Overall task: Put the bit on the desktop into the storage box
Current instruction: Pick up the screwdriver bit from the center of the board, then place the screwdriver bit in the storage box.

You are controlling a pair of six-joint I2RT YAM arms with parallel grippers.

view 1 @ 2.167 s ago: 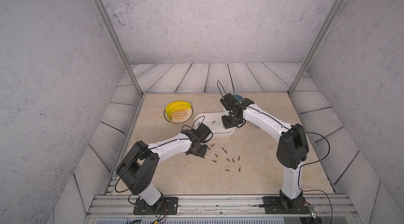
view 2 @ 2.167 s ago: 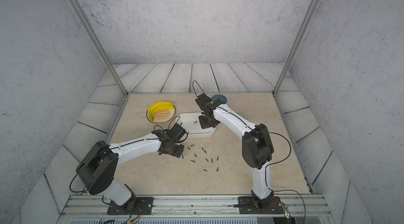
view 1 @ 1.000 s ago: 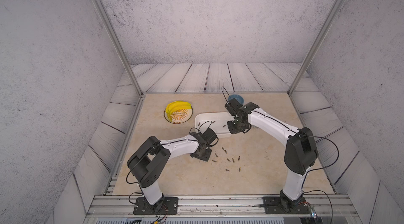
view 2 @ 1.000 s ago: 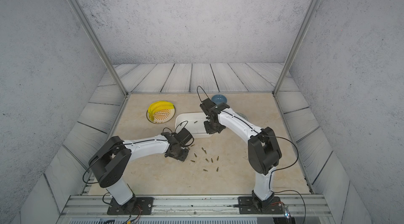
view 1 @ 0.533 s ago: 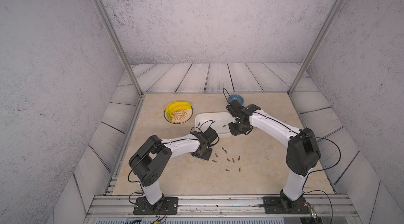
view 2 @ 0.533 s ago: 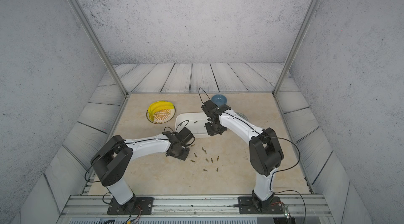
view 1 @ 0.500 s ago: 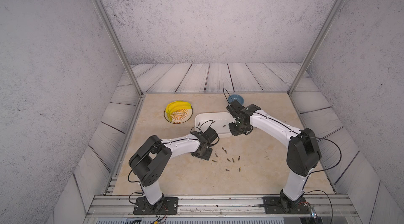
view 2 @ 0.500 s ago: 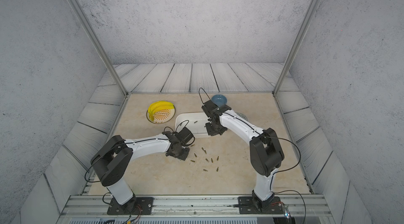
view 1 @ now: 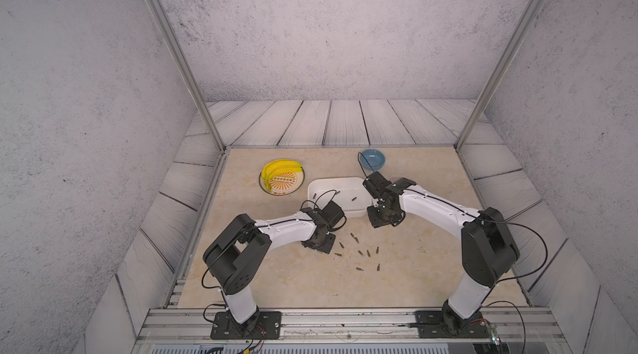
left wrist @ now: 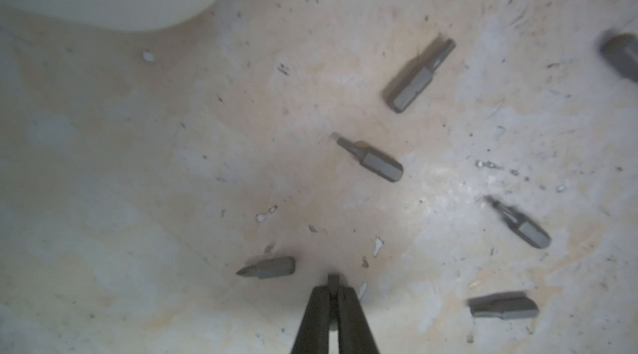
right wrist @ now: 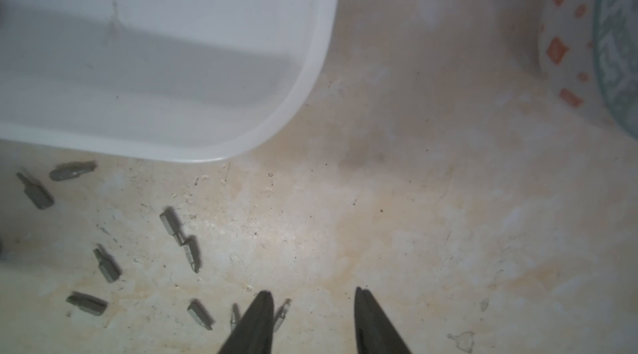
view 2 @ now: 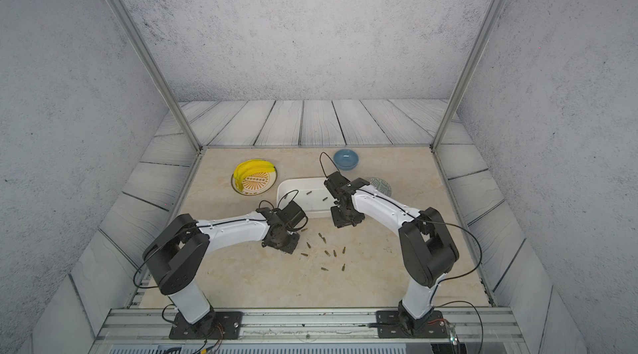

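Bare desktop (view 1: 424,266) front and right: free passage. Mid-desk cluttered with loose bits (view 1: 360,252), small gaps between. Storage box (view 1: 348,207) walls just behind bits; interior mostly bare, three bits inside. Patterned bowl (view 2: 383,184) right of box, blue bowl (view 1: 372,159) behind, banana plate (view 1: 288,186) left.

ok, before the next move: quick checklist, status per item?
1. Grip: left gripper shut on a small grey hex screwdriver bit: ok.
2. Grip depth: cannot tell; only the bit's end shows between the fingertips.
3. Other arm: right gripper open and empty, beside the box's corner: ok.
4. Target: white rounded plastic storage box upright, open-topped, on the beige marble-pattern desktop: ok.
5. Arms apart in both top views: ok.
6. Desktop cleared: not ok; several loose bits lie near the box.
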